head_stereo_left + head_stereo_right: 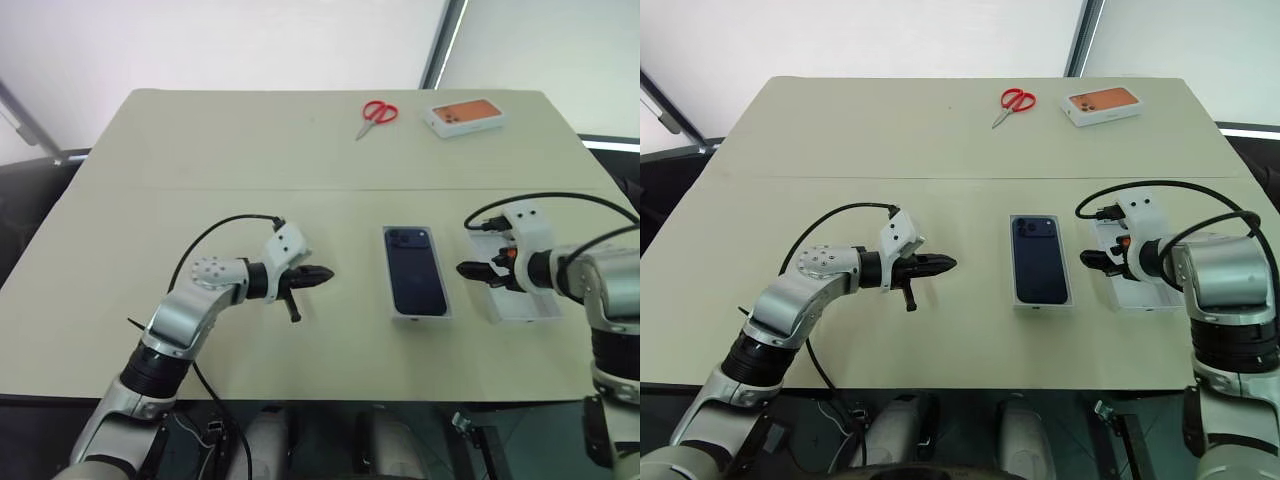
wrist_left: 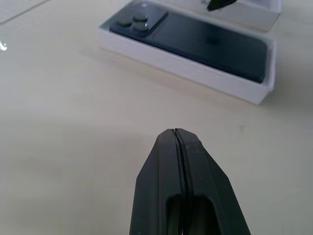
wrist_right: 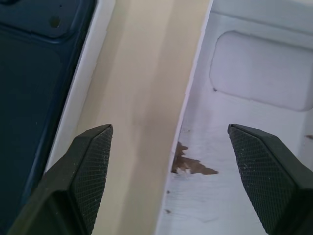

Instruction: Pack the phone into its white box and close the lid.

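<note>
The dark navy phone (image 1: 415, 270) lies camera side up inside the shallow white box (image 1: 421, 316) at the table's middle. Just right of it the white lid (image 1: 532, 306) lies open side up. Inside the lid I see a panel with a rounded recess (image 3: 259, 68) and a small brown torn patch. My right gripper (image 1: 480, 274) hovers open over the lid's wall nearest the box. One fingertip (image 3: 90, 161) is above the strip of table between box and lid, the other above the lid's floor. My left gripper (image 1: 322, 272) is shut on nothing, left of the box and pointing at it.
Red scissors (image 1: 378, 112) and a white box with an orange top (image 1: 463, 117) lie at the table's far edge, right of centre. The table's left half and the strip before the front edge are bare tabletop (image 1: 150, 200).
</note>
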`<state>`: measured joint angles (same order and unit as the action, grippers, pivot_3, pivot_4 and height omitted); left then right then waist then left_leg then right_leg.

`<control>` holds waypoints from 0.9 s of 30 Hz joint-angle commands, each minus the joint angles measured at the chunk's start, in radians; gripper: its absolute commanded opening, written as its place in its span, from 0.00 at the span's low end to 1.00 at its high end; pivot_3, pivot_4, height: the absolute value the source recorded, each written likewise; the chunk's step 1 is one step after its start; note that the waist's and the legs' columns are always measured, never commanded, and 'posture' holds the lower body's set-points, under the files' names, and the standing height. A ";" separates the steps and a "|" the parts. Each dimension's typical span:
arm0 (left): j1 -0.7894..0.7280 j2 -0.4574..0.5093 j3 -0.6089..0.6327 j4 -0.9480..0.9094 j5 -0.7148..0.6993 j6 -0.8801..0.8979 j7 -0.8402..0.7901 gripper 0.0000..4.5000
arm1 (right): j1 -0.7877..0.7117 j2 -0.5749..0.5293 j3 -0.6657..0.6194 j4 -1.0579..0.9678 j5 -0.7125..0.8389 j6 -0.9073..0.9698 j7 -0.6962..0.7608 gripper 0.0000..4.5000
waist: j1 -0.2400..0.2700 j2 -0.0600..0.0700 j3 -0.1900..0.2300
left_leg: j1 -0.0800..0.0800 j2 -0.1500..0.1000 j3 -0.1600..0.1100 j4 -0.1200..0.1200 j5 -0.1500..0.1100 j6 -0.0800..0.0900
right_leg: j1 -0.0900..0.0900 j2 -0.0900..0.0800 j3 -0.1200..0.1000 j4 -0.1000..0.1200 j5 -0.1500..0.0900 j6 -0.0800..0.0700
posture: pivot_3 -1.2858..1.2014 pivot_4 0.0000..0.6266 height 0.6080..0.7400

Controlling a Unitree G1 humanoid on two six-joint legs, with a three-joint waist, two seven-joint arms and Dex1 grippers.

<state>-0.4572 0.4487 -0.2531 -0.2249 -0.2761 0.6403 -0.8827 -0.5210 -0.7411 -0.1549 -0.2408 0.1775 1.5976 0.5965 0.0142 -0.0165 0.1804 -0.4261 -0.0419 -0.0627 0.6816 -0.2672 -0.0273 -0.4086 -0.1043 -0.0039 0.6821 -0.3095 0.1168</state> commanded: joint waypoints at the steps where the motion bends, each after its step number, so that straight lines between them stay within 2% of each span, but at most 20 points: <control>1: 0.000 0.006 -0.011 -0.048 -0.014 -0.029 -0.019 0.00 | 0.010 -0.008 -0.015 -0.044 0.016 0.016 -0.036 0.58 | -0.003 0.000 0.000 | 0.000 0.000 0.000 0.000 0.000 0.001 | 0.000 0.000 0.000 0.000 0.000 0.000 | 0.52 0.24 0.68; 6: 0.027 0.014 -0.004 -0.084 -0.034 -0.105 -0.075 0.00 | 0.012 0.013 -0.038 -0.042 0.046 0.017 -0.077 0.01 | -0.011 0.001 -0.001 | 0.000 0.001 0.000 0.000 -0.002 0.003 | 0.000 0.001 0.000 0.001 0.000 0.000 | 0.52 0.24 0.68; 10: 0.043 0.011 0.018 -0.080 -0.040 -0.171 -0.084 0.00 | -0.001 0.017 -0.064 -0.043 0.077 0.017 -0.097 0.00 | -0.011 0.001 -0.001 | 0.000 0.001 0.001 0.000 -0.002 0.003 | 0.000 0.001 0.000 0.001 0.000 0.000 | 0.52 0.24 0.68; 16: 0.066 -0.003 0.141 0.003 -0.054 -0.205 0.006 0.00 | -0.157 0.037 -0.190 -0.102 0.188 -0.037 -0.030 0.00 | -0.025 0.004 0.000 | 0.000 0.001 0.000 -0.001 -0.002 0.004 | -0.001 0.001 0.000 0.001 0.000 0.000 | 0.52 0.24 0.68; 18: 0.063 -0.009 0.210 0.059 -0.055 -0.208 0.067 0.00 | -0.229 0.095 -0.275 -0.130 0.342 -0.001 0.019 0.00 | -0.030 0.004 0.000 | 0.001 0.001 0.000 -0.001 -0.003 0.005 | -0.001 0.002 0.000 0.001 0.000 0.000 | 0.52 0.24 0.68; 19: 0.054 -0.015 0.257 0.096 -0.066 -0.205 0.103 0.00 | -0.248 0.162 -0.319 -0.127 0.461 0.011 -0.001 0.00 | -0.031 0.004 0.000 | 0.001 0.002 0.000 -0.001 -0.003 0.005 | -0.001 0.002 0.000 0.001 0.000 0.000 | 0.52 0.24 0.68; 20: 0.045 -0.018 0.291 0.124 -0.076 -0.203 0.125 0.00 | -0.256 0.228 -0.354 -0.116 0.557 0.017 -0.040 0.00 | -0.032 0.003 0.000 | 0.001 0.002 0.000 -0.001 -0.003 0.005 | -0.001 0.003 0.000 0.001 0.000 0.000 | 0.52 0.24 0.68; 22: 0.035 -0.021 0.317 0.149 -0.087 -0.203 0.139 0.00 | -0.253 0.290 -0.391 -0.094 0.693 0.017 -0.142 0.00 | -0.031 0.003 -0.001 | 0.002 0.004 0.000 -0.001 -0.003 0.005 | 0.000 0.005 0.000 0.002 0.000 0.000 | 0.52 0.24 0.68; 25: 0.030 -0.016 0.315 0.154 -0.078 -0.222 0.137 0.00 | -0.202 0.427 -0.412 -0.005 0.981 0.017 -0.422 0.00 | -0.019 0.002 -0.001 | 0.000 0.002 0.000 -0.001 -0.003 0.005 | -0.001 0.002 0.000 0.002 0.000 0.000 | 0.52 0.24 0.68; 26: 0.030 -0.013 0.305 0.151 -0.071 -0.227 0.130 0.00 | -0.180 0.468 -0.405 0.030 1.111 0.017 -0.529 0.00 | -0.020 0.002 -0.001 | 0.000 0.002 0.000 -0.001 -0.003 0.005 | -0.001 0.002 0.000 0.002 0.000 0.000 | 0.52 0.24 0.68; 27: 0.032 -0.011 0.296 0.146 -0.069 -0.227 0.123 0.00 | -0.118 0.420 -0.302 0.047 1.393 -0.118 -0.721 0.00 | -0.019 0.002 -0.001 | 0.000 0.001 0.000 0.000 -0.003 0.005 | 0.000 0.001 0.000 0.002 0.000 0.000 | 0.52 0.24 0.68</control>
<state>-0.4100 0.4308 0.0487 -0.0499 -0.3391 0.4420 -0.7493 -0.6721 -0.2824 -0.5116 -0.2014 1.2556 1.5762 0.0796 -0.0051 -0.0141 0.1796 -0.4263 -0.0417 -0.0626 0.6816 -0.2697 -0.0227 -0.4094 -0.1045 -0.0039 0.6840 -0.3094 0.1168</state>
